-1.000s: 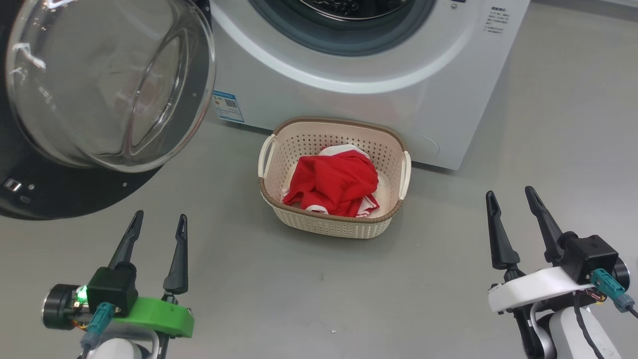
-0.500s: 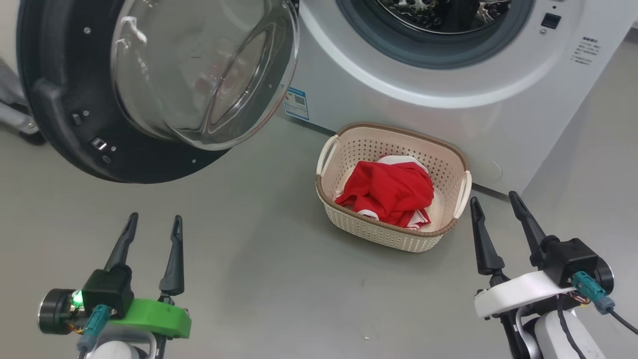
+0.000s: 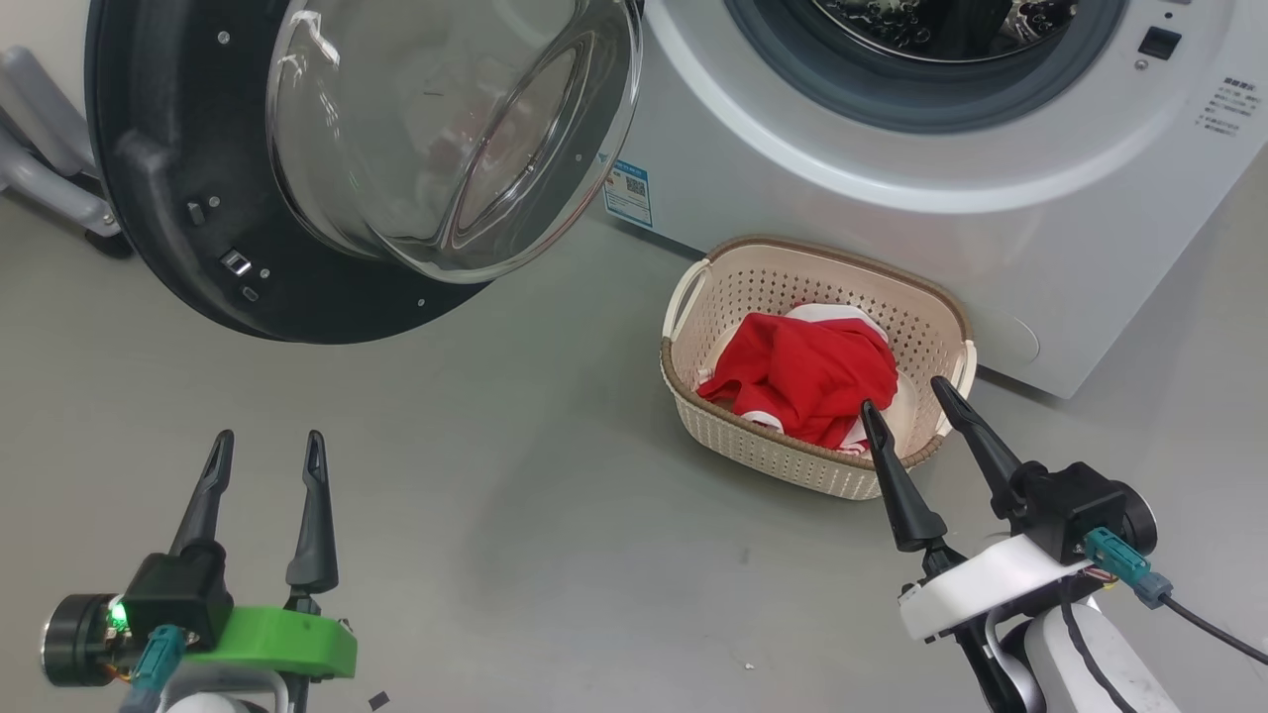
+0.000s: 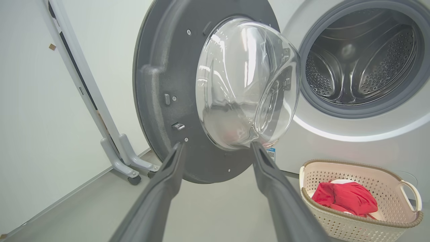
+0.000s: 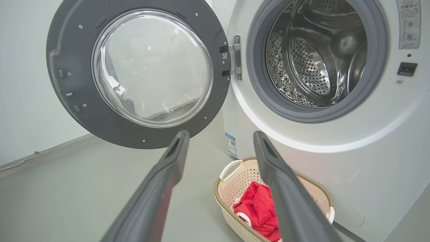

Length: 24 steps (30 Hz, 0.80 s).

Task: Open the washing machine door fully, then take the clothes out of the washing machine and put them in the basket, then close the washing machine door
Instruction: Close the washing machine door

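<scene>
Slippage is the risk: with red clothes [image 3: 802, 376] in the basket [image 3: 792, 248] and the washing machine door [image 3: 168, 228] hanging wide open, the empty, spread left gripper [image 3: 267, 441] and right gripper [image 3: 901, 394] may glance off its glass bowl [image 3: 446, 139], leaving it unlatched.

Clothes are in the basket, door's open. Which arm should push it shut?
Left, probably. The left gripper, open and empty, points toward the washing machine door, which hangs open on the robot's left, and its wrist view faces the door's inner side. The right gripper sits by the basket.
</scene>
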{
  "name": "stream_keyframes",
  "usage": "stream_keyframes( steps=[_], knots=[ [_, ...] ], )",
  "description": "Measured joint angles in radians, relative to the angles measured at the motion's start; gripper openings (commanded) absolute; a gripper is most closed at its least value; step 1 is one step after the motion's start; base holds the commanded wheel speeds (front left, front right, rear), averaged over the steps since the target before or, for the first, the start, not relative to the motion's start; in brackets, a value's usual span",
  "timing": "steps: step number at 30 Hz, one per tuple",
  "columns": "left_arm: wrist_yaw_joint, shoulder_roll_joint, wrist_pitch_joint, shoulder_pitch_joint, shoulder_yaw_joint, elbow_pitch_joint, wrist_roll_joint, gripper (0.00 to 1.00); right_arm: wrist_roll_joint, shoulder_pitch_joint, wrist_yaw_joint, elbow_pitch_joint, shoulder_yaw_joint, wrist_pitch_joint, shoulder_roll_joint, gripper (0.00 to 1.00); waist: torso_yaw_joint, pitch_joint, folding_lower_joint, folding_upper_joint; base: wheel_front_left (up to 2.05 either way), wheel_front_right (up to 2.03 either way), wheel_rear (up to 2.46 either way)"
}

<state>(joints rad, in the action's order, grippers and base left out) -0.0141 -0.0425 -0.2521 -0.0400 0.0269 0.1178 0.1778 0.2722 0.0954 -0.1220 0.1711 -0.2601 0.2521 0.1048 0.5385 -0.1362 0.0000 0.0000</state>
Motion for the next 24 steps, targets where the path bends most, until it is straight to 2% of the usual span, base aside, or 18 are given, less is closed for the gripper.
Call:
stream_keyframes(
  steps=[24],
  knots=[
    [0.01,0.0,0.0,0.036,-0.01,-0.032,0.0,1.0,0.03,0.039,0.0,0.041,-0.025,0.0,0.02,1.0,0.0,0.005,0.0,0.0,0.0,0.0,0.0]
  ],
)
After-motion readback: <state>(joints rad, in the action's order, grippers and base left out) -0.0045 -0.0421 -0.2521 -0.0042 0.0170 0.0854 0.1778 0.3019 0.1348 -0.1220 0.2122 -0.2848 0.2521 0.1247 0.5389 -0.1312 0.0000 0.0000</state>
